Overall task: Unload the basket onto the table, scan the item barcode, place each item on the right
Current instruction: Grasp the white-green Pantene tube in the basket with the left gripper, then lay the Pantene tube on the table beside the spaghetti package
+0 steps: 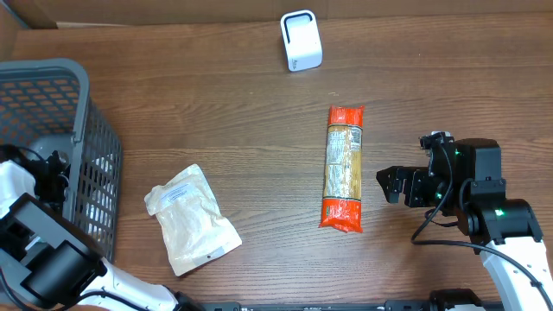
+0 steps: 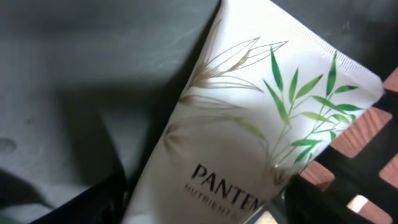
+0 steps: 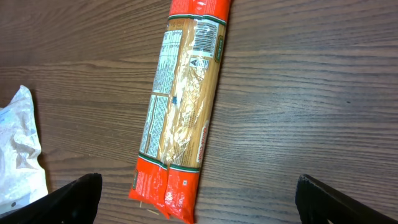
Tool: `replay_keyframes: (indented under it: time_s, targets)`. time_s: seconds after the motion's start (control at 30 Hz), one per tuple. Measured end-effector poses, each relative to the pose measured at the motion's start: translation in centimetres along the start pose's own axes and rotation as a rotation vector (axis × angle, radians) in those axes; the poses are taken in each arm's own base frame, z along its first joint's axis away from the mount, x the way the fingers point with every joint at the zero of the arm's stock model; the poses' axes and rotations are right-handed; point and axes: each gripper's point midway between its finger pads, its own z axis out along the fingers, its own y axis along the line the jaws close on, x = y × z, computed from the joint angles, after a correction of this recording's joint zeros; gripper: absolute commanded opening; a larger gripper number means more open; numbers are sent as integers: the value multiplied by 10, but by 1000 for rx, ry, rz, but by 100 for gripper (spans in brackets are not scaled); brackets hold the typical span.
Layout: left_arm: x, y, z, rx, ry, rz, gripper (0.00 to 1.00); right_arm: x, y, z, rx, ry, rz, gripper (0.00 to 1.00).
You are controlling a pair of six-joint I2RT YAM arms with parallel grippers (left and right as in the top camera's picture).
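Note:
A white Pantene tube [image 2: 249, 130] with green leaf print lies tilted inside the grey basket [image 1: 52, 86] and fills the left wrist view. My left gripper [image 2: 199, 211] is down in the basket with its dark fingers [image 2: 87, 205] on either side of the tube's lower part; the jaws stand apart and a firm grip does not show. The white barcode scanner [image 1: 301, 41] stands at the table's back. My right gripper [image 1: 389, 183] hovers open right of the pasta packet [image 1: 344, 168], nothing between its fingers [image 3: 68, 199].
A long orange spaghetti packet [image 3: 183, 106] lies lengthwise mid-table. A white pouch [image 1: 190, 220] lies front left, its edge [image 3: 18, 155] showing in the right wrist view. The basket's mesh wall [image 1: 99, 164] stands beside the left arm.

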Motion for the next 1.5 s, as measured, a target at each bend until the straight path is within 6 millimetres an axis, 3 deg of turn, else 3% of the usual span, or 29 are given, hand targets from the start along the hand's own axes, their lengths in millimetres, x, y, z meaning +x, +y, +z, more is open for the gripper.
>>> replay_keyframes:
  time_s: [0.03, 0.1, 0.17, 0.27, 0.57, 0.7, 0.83, 1.03, 1.13, 1.27, 1.37, 1.5]
  targets:
    - [-1, 0, 1, -13, 2, 7, 50, 0, 0, 0, 0, 0, 0, 100]
    - [-3, 1, 3, -32, 1, 27, 23, 0, 0, 0, 0, 0, 0, 100]
    - [-4, 0, 3, -35, 1, 42, 9, 0, 0, 0, 0, -1, 0, 100]
    - [-6, -1, 0, -29, -3, 48, 4, 0, 0, 0, 0, -1, 0, 100]
    - [-8, -1, -18, -56, 89, 15, 4, 0, 0, 0, 0, 0, 0, 100]
    - [-30, -7, -57, -83, 57, 8, 4, 0, 0, 0, 0, 0, 0, 100]
    - [-61, -23, -117, -94, -91, 42, 4, 0, 0, 0, 0, -1, 0, 100]
    - [-66, -64, -210, -102, -327, 130, 4, 0, 0, 0, -1, -1, -1, 100]
    - [-50, -96, -257, -93, -457, 204, 4, 0, 0, 0, 0, -1, 0, 100]
    - [-5, -156, -305, -35, -578, 351, 4, 0, 0, 0, 0, -1, 0, 100]
    - [37, -206, -319, 26, -606, 501, 4, 0, 0, 0, 0, 0, -1, 100]
    - [85, -259, -303, 110, -521, 655, 4, 0, 0, 0, 0, 0, 0, 100]
